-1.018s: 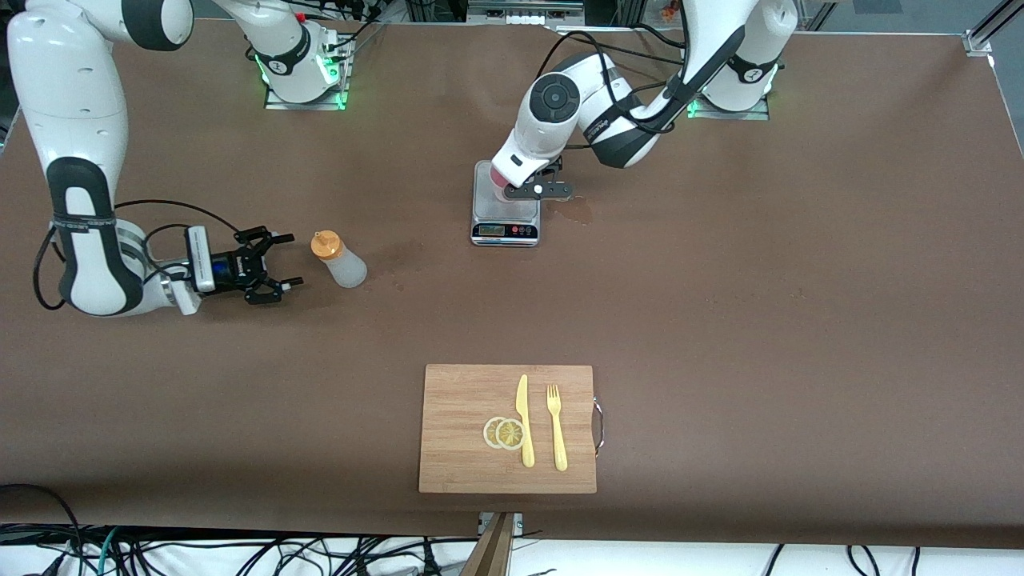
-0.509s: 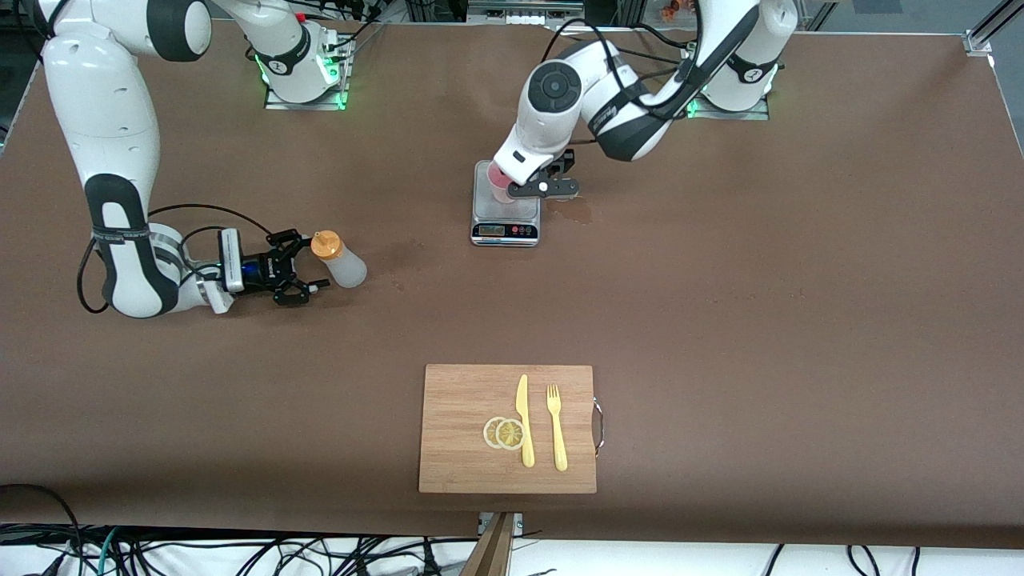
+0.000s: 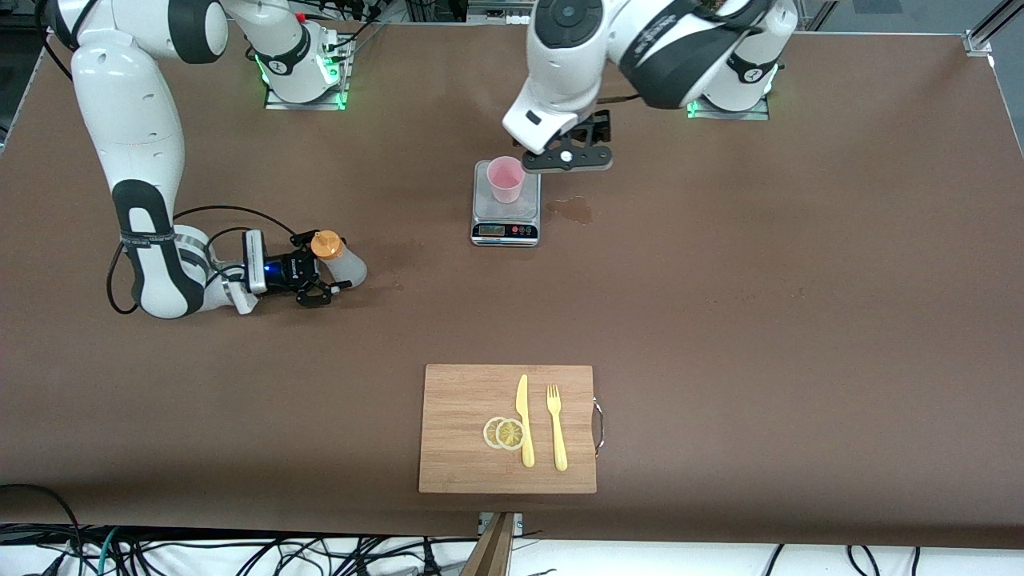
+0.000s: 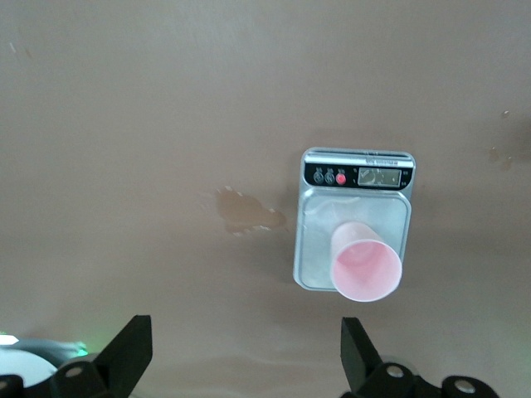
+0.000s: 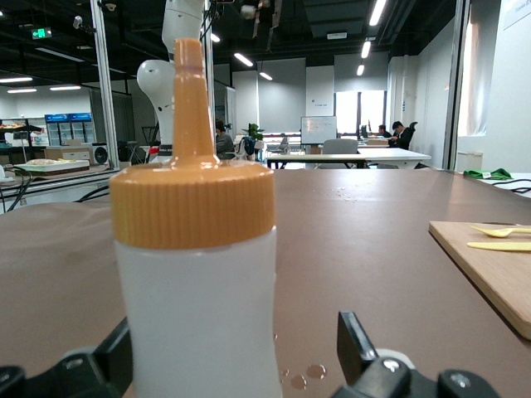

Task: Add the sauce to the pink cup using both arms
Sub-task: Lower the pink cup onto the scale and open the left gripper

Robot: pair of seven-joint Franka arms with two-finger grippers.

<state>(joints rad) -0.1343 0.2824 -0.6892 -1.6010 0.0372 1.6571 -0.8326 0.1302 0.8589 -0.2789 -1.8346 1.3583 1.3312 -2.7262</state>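
Right gripper (image 3: 324, 270) spread wide around sauce (image 3: 339, 258) — left gripper (image 3: 570, 150) wide, above scale (image 3: 506, 214) with pink cup (image 3: 506, 179).

The pink cup (image 3: 506, 178) stands on a scale (image 3: 506, 226), well apart from the sauce (image 3: 338, 258) (which is toward the right arm's end of the worktop (image 3: 768, 320)). A cutting board (image 3: 464, 448) lies nearer the front camera, carrying a knife (image 3: 524, 420), a fork (image 3: 556, 426) and two lemon slices (image 3: 502, 433).
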